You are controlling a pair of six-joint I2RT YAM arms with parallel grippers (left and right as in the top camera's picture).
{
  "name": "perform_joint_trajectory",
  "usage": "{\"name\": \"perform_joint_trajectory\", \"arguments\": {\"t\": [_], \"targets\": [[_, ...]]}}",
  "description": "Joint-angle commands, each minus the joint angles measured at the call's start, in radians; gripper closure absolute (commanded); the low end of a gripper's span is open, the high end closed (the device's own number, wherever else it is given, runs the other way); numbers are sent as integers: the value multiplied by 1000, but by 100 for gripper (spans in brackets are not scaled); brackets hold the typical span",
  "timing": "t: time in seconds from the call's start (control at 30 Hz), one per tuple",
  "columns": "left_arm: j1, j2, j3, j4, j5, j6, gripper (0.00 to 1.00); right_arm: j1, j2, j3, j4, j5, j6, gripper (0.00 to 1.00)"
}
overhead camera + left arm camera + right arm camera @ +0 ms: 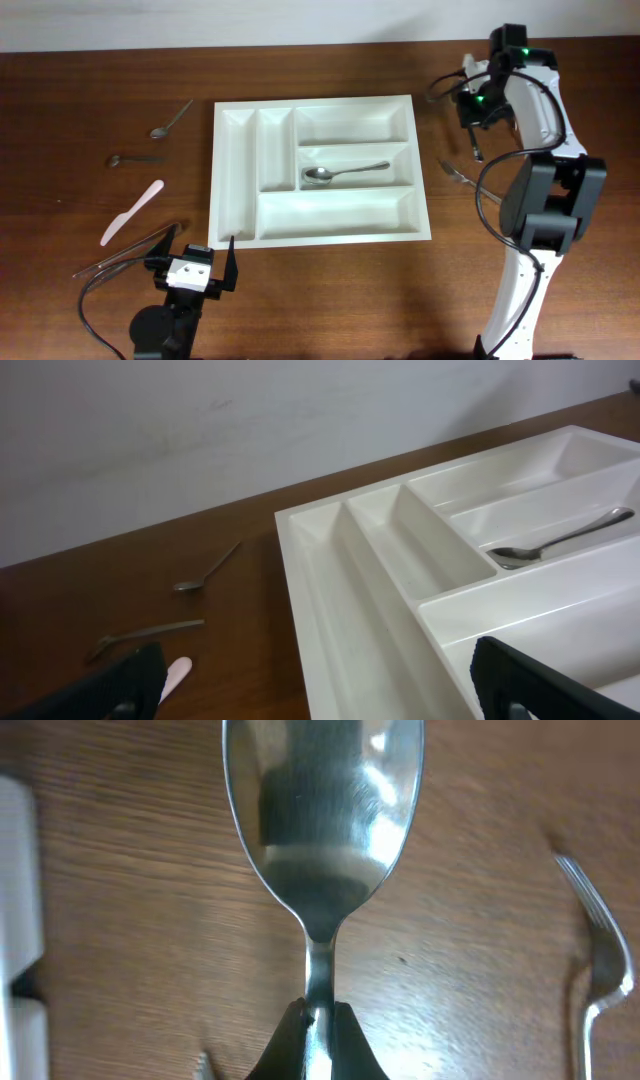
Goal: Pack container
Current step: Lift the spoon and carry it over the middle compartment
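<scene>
Right arm's the one to watch. Its gripper (318, 1030) is pinched tight on the neck of a polished steel spoon (320, 810), with the bowl sticking out ahead of the fingertips. It hangs over the wood near the surface's far right corner, and a steel fork (595, 960) lies just beside it on the surface.

The large white plastic cutlery tray (340, 215) sits mid-surface, off to this gripper's left, with its right rim the closest part. One steel spoon (345, 172) already lies in the middle wide compartment, with its handle running left to right.

Here's the crux. From overhead, the held spoon seems to run near to far, crosswise to that compartment. So I'd expect a carry leftward plus a turn of the wrist before it can lie flat alongside the other.

The left gripper (196, 255) is spread wide and holding nothing, parked at the tray's near left corner. The right arm is better placed for this spoon.
</scene>
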Motion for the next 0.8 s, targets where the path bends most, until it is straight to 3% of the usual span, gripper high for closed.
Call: {"name": "perform_joint_trajectory", "arguments": {"t": [0.0,0.6,0.77], "targets": [[-1,-8,-9,3,3,2,1,56,-42,42,-18,-27,-73,96],[-1,-8,-9,3,3,1,1,268,-56,226,-244,-51,-333,96],[-1,-8,-9,3,3,1,1,300,-56,225,-359,-192,-543,96]]}}
